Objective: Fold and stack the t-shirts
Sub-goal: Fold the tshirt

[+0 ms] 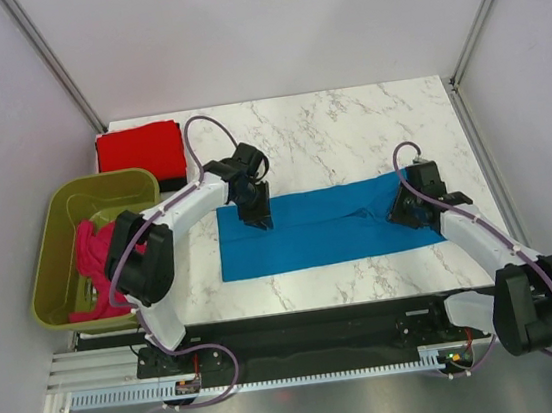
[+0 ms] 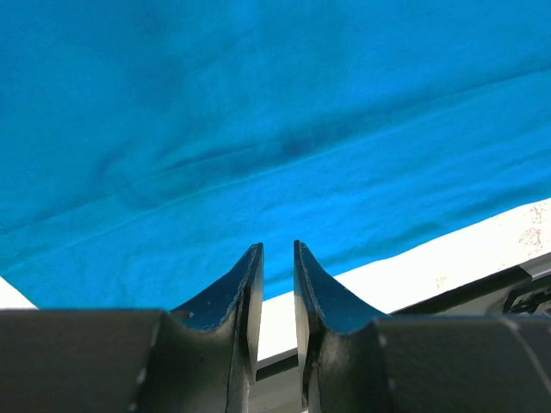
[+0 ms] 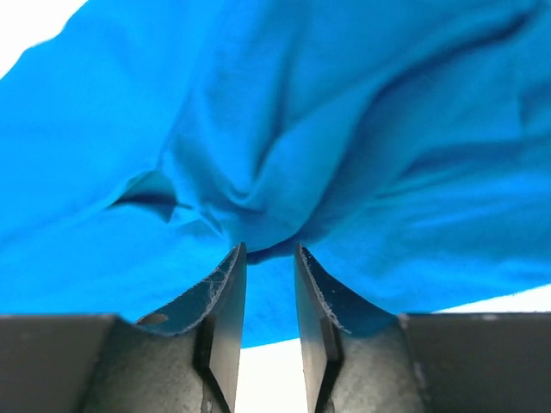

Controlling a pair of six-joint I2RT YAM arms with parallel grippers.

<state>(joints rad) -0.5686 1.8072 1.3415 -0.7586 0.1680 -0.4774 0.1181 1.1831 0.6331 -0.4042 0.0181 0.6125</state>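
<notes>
Blue t-shirt (image 1: pixel 319 226) lies in a long band across the middle of the table (image 1: pixel 346 122). Your right gripper (image 3: pixel 270 251) stands part open over bunched cloth at its 3 o'clock end; your left gripper (image 2: pixel 275 249), at 10 o'clock, stands narrowly parted, grip unclear.

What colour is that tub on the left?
The tub is olive green, best seen from the top view.

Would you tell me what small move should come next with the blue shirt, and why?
Probably close the right pincer on the cloth, then draw it a little outward, away from the left pincer, to pull the blue shirt flat. It lies as a long strip between them; it looks smooth at the left end but bunches by the parted right pincer.
</notes>
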